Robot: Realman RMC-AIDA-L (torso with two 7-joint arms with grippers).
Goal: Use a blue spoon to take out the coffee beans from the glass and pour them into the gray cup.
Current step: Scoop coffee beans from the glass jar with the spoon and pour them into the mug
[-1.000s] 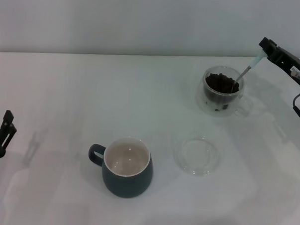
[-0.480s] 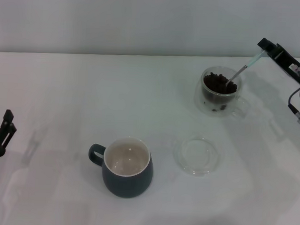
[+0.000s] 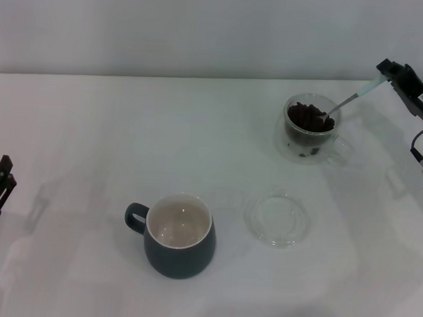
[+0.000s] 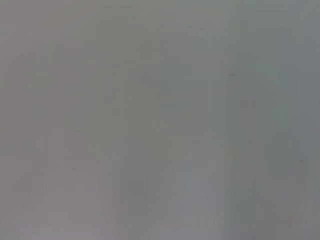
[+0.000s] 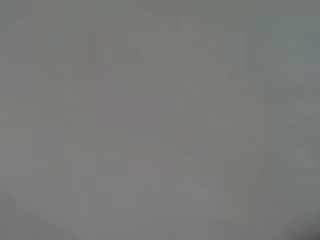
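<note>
In the head view the glass (image 3: 310, 130) stands at the back right, filled with dark coffee beans (image 3: 308, 118). My right gripper (image 3: 386, 73) is to the right of the glass and above it, shut on the pale handle of the blue spoon (image 3: 349, 101). The spoon slants down to the left and its metal bowl rests in the beans at the glass's right rim. The gray cup (image 3: 179, 236) stands at the front centre, handle to the left, cream inside with no beans showing. My left gripper (image 3: 0, 185) is parked at the left edge. Both wrist views show only blank grey.
A flat clear glass saucer (image 3: 277, 219) lies between the gray cup and the glass, to the right of the cup. The white table (image 3: 93, 139) reaches back to a pale wall.
My right gripper has moved right and tilted the spoon flatter, lifting its bowl toward the glass's right rim. My left gripper has shifted a little left.
</note>
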